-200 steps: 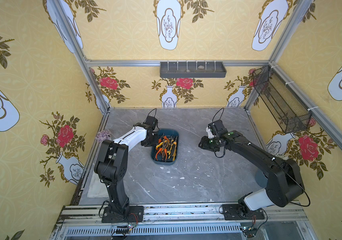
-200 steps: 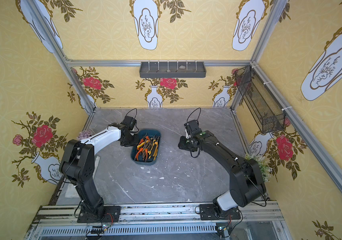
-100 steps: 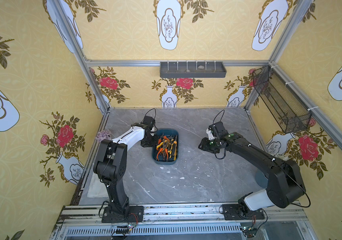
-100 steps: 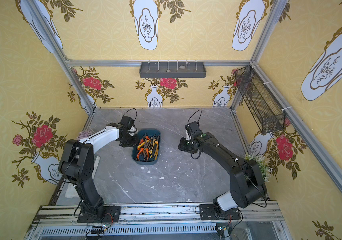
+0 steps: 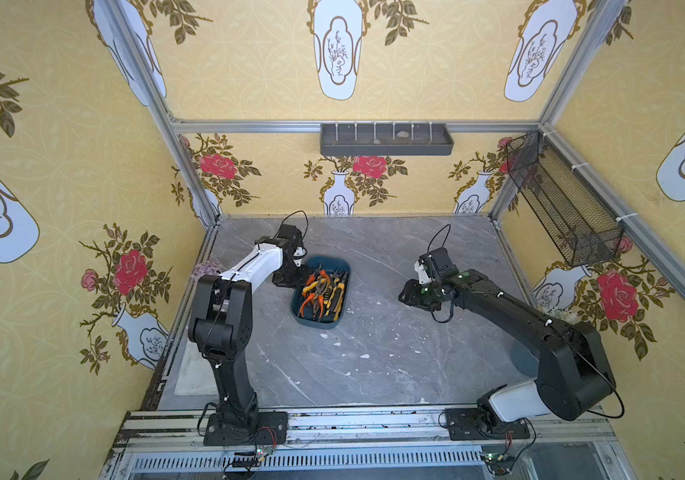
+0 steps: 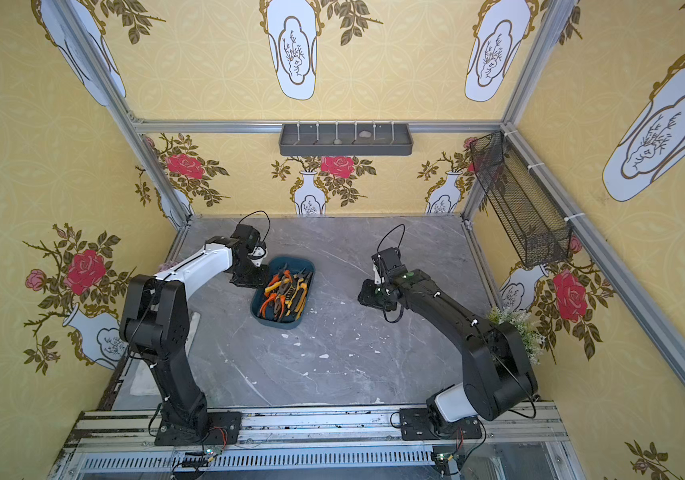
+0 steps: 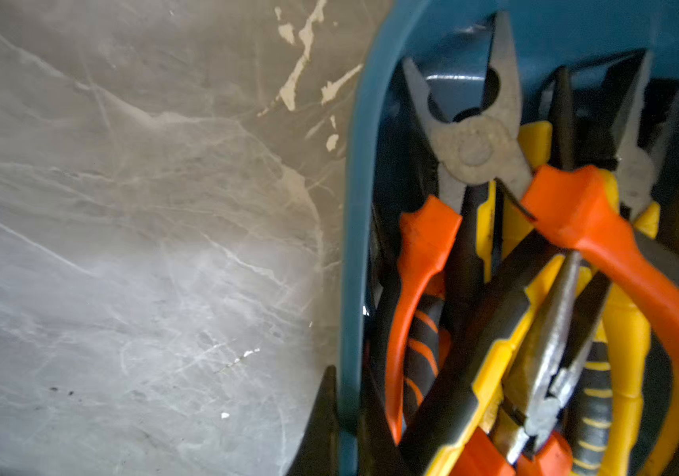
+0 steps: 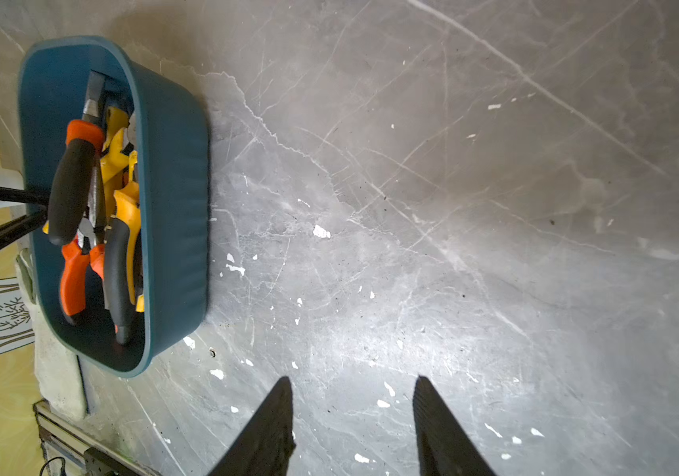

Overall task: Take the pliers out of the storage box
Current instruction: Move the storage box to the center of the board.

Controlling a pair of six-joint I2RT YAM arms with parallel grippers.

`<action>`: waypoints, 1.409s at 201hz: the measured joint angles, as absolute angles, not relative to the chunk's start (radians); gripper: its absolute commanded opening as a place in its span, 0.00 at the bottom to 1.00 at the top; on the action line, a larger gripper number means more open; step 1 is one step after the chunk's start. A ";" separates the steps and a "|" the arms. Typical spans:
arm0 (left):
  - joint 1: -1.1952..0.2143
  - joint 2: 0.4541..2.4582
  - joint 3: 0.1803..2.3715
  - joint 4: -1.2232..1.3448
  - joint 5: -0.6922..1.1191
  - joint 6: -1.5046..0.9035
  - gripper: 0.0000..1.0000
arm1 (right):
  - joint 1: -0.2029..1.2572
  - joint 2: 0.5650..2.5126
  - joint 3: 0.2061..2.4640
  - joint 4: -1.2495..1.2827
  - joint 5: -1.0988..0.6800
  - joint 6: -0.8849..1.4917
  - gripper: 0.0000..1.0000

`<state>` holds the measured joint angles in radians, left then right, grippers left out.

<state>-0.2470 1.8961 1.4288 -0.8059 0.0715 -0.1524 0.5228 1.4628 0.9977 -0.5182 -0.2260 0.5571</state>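
We log a grey marble table (image 5: 374,353). On it sits the shallow teal-blue plastic storage box (image 5: 319,324), with the orange- and yellow-handled pliers (image 5: 324,291) heaped inside. The left end effector (image 5: 290,279) is clamped on the box wall. The right end effector (image 8: 352,383) hangs open and empty, well apart.

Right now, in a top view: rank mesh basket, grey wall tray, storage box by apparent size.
1. mesh basket: clearly largest.
2-3. grey wall tray and storage box: unsure. The tray is longer, the box wider, and the area looks similar. The tray hangs higher, nearer the camera.
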 measured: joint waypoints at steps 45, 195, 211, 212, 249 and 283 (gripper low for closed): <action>-0.181 1.898 1.424 -0.829 0.078 -0.134 0.00 | 0.523 1.472 0.998 -0.516 -0.231 0.558 0.48; -0.052 1.909 1.456 -0.885 0.060 -0.101 0.01 | 0.523 1.469 0.975 -0.515 -0.249 0.575 0.49; -0.047 1.919 1.457 -0.885 0.060 -0.098 0.05 | 0.523 1.467 0.974 -0.515 -0.249 0.575 0.49; -0.047 1.921 1.457 -0.885 0.060 -0.098 0.05 | 0.523 1.467 0.974 -0.514 -0.249 0.575 0.49; -0.044 1.928 1.463 -0.891 0.068 -0.098 0.15 | 0.523 1.467 0.973 -0.515 -0.249 0.575 0.49; -0.040 1.917 1.469 -0.883 0.060 -0.109 0.34 | 0.523 1.467 0.971 -0.516 -0.250 0.574 0.50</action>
<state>-0.0399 1.9171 1.4693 -0.8825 0.0597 -0.1089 0.5228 1.4666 0.9710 -0.5156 -0.2497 0.5743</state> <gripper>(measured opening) 0.257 0.495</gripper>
